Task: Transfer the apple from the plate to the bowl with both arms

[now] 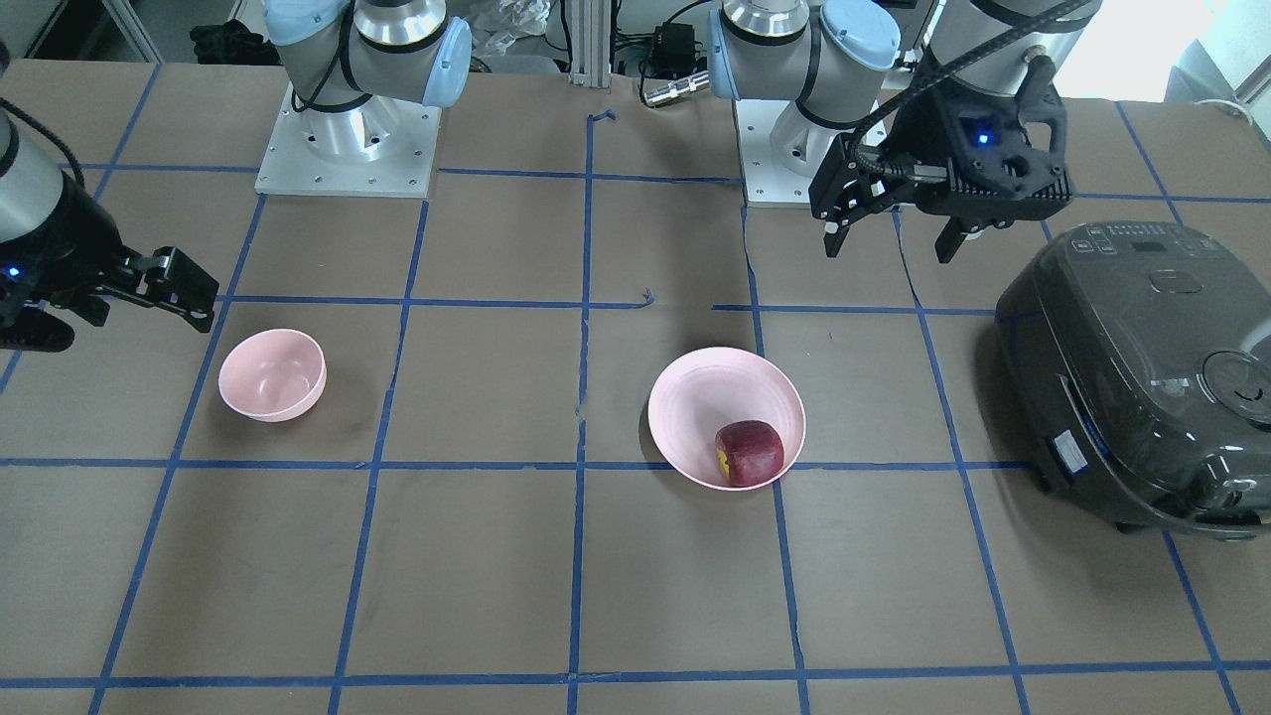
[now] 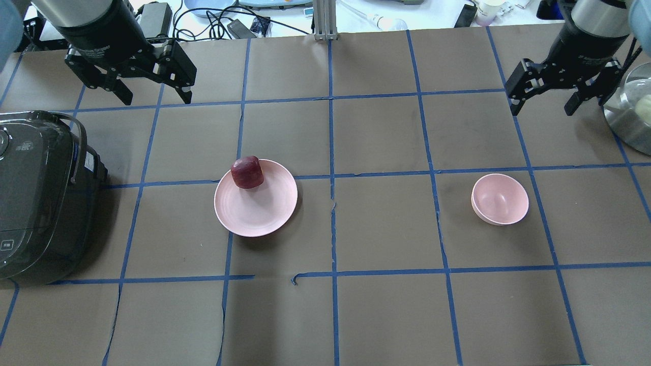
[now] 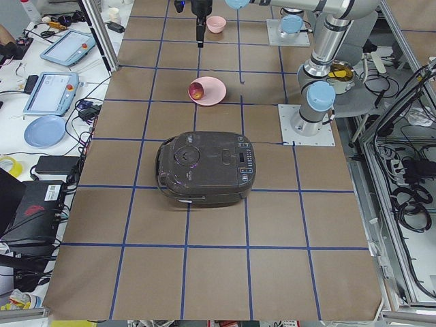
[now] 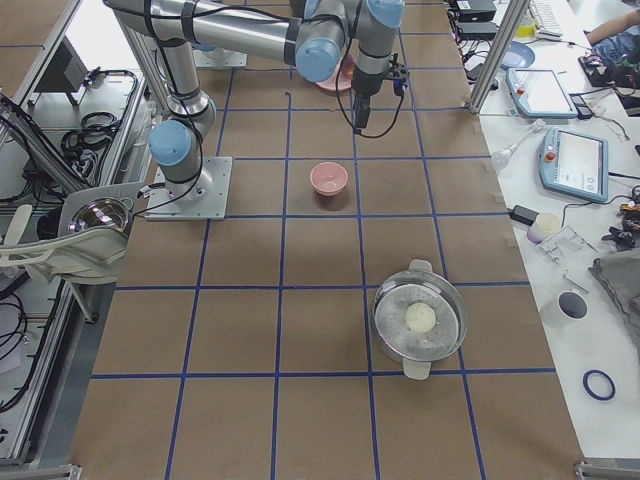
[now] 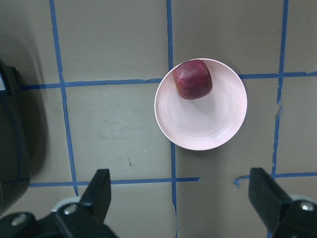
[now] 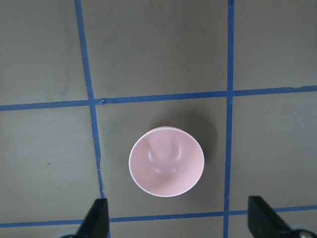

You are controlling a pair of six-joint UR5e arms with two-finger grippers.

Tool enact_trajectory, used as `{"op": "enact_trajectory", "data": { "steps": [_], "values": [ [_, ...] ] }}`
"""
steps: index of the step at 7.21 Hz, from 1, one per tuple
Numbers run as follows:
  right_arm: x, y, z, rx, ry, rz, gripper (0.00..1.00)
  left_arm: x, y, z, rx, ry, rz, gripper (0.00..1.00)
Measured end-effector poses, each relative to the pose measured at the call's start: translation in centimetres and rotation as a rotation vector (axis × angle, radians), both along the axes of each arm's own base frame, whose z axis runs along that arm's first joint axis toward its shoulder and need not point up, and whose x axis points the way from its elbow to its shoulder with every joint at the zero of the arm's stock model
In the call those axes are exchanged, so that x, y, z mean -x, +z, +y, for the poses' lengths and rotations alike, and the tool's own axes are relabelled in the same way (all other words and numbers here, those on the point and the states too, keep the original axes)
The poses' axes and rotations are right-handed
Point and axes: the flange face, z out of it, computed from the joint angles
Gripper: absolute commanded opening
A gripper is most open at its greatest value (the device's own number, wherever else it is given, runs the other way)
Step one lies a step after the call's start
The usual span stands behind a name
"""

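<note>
Apple [image 2: 247,172] on the plate [image 2: 259,211], at its rim farthest from the robot; the left gripper [image 2: 155,95], spread and empty, hangs high near the plate, nearer than the right gripper [image 2: 543,105], also spread, well apart.

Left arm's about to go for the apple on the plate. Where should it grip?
Come straight down from above and close the left gripper across the apple, on its two flatter opposite sides. It's blocky, so those faces should seat well. The plate is shallow, though the apple sits by its rim.
</note>
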Motion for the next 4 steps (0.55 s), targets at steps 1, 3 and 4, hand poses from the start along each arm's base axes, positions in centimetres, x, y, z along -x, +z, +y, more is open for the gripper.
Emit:
{"op": "enact_trajectory", "data": {
  "steps": [1,3,4],
  "values": [
    [1.8,-2.4,-0.3,-0.007,0.038,-0.012,1.0,1.0,-2.1,-0.6,-0.011,0.013,0.011,1.0],
    [2.9,-7.8,0.7,-0.028,0.08,-0.027,1.0,2.0,-8.7,-1.8,-0.012,0.043,0.04,1.0],
    [3.0,-10.2,1.3,-0.01,0.084,-0.018,1.0,2.2,-12.1,-2.2,-0.006,0.063,0.054,1.0]
  ]
}}
